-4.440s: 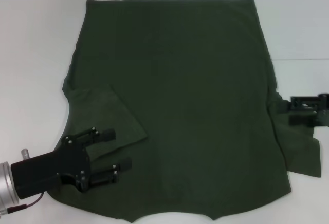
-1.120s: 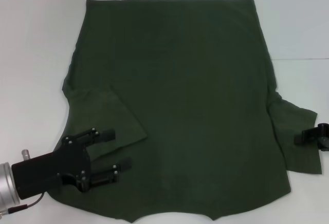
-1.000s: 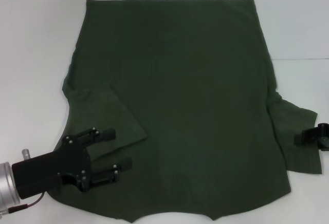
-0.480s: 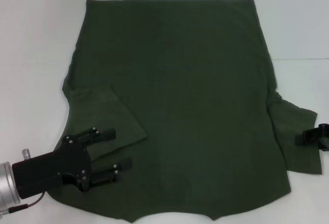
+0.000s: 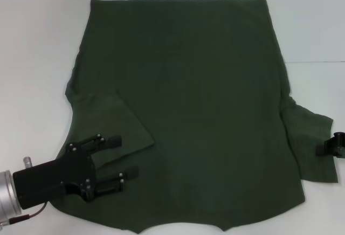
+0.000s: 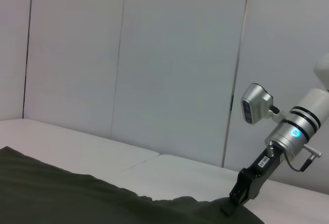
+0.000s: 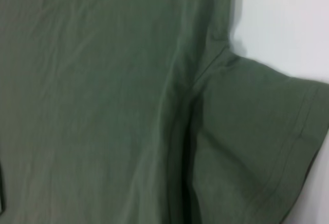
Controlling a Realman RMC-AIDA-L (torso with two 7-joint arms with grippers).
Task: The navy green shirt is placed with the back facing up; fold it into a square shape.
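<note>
Navy green shirt (image 5: 183,111) lies flat beneath left gripper (image 5: 122,159).

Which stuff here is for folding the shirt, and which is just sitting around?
For the job:
- navy green shirt, spread flat, left sleeve folded in over the body, right sleeve out to the side
- left gripper, open over the folded left sleeve
- right gripper, at the right sleeve's edge

Just there:
- white table under the shirt
- pale wall panels behind
</note>
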